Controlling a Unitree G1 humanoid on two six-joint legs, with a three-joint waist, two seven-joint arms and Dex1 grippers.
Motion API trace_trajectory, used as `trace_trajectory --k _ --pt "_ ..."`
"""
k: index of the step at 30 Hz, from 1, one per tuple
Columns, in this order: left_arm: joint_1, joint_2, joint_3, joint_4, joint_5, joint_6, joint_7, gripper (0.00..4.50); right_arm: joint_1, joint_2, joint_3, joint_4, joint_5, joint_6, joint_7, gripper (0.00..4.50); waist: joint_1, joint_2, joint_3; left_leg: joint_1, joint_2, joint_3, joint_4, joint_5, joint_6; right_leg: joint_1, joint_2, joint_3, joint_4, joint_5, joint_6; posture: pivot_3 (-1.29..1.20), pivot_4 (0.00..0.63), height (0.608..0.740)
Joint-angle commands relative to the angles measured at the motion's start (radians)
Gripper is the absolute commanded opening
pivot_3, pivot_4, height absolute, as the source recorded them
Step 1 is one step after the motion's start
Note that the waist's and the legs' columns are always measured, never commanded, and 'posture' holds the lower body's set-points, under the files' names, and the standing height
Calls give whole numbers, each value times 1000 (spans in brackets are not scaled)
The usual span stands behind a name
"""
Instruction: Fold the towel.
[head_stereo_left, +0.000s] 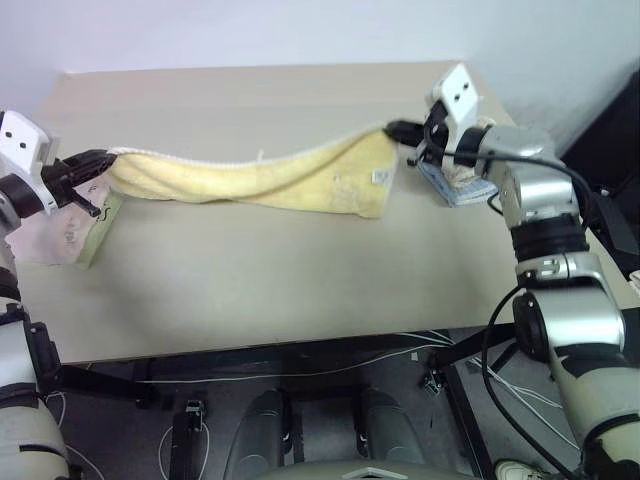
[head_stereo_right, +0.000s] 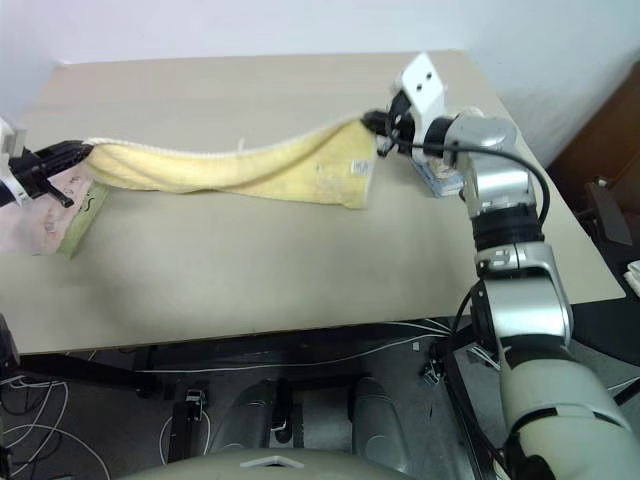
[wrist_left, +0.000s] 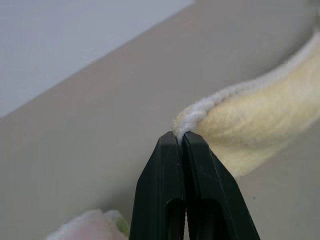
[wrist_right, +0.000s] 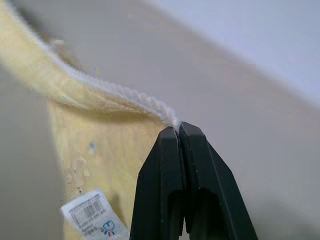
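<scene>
A plain beige table (head_stereo_left: 250, 300) stands against a pale wall, its near half bare, with cables trailing on the floor beneath its front edge. Further in, the towel (head_stereo_left: 270, 180) is slung across the table's middle like a hammock, its long axis running from nine o'clock to three o'clock. The left end effector (head_stereo_left: 103, 158), at nine o'clock, has its black fingers pressed together on the whitish corded hem at one corner. The right end effector (head_stereo_left: 392, 129), out toward two o'clock, pinches the hem at the opposite corner the same way. Each arm owns its own end, so neither is nearer. The cloth sags between them, lifted at both corners, with the lower edge and a small tag (head_stereo_left: 380, 177) hanging down near the right end and seeming to brush the tabletop. As I read it, the fold depends on carrying that held edge across the short axis, toward six or twelve o'clock. Under the left end effector lies a pinkish cloth (head_stereo_left: 55, 235), and behind the right one a small bluish folded cloth (head_stereo_left: 462, 187). Both sit just beside the towel's ends and could be snagged.
</scene>
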Motion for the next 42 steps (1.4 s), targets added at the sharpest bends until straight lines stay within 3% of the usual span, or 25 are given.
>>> trace_trajectory --k 1,7,13,17,22,26,31,36,42 --pt "-121 2 17 62 26 -26 153 0 -144 -6 -45 187 -42 -150 -128 14 0 0 0 0 0 0 0 0 0 0 0 0 0 0 0 0 150 740" --pt "-261 2 19 141 64 -83 355 0 -273 -37 -81 337 -32 -278 -160 14 -7 0 0 -1 0 0 -3 0 0 -1 0 0 -1 0 0 0 150 740" --pt "-222 37 58 119 -3 -67 143 0 -140 -94 -119 187 56 -202 93 14 -5 0 0 -1 0 1 -4 0 0 -1 1 0 -1 0 0 0 150 740" --pt "-118 51 62 77 -25 -73 11 0 92 -131 -107 -98 99 -88 198 14 -4 0 0 0 0 1 -4 0 0 0 0 0 -2 0 0 0 150 740" --pt "58 70 90 -66 -114 67 -190 0 398 -208 -147 -530 222 190 252 14 -2 1 0 -1 1 1 -2 0 0 -1 0 0 -1 0 0 0 150 740" --pt "211 95 104 -253 -178 236 -289 0 554 -309 -163 -736 311 346 318 14 -3 0 0 0 2 0 -1 0 0 0 0 1 0 0 0 0 150 740" --pt "432 157 125 -510 -251 445 -376 0 692 -433 -188 -839 368 417 404 14 -4 0 0 7 5 0 -2 0 -1 5 -1 1 -2 -2 -5 0 150 740" --pt "627 218 162 -710 -257 501 -389 0 784 -497 -216 -894 402 426 453 14 -5 1 0 14 6 0 -6 -3 -4 9 -6 3 -5 -2 -10 0 150 740" --pt "792 281 246 -795 -294 626 -429 0 879 -517 -209 -971 414 412 480 14 -5 2 -1 16 6 1 -15 -3 -4 5 -9 3 -11 -2 -13 0 150 740"
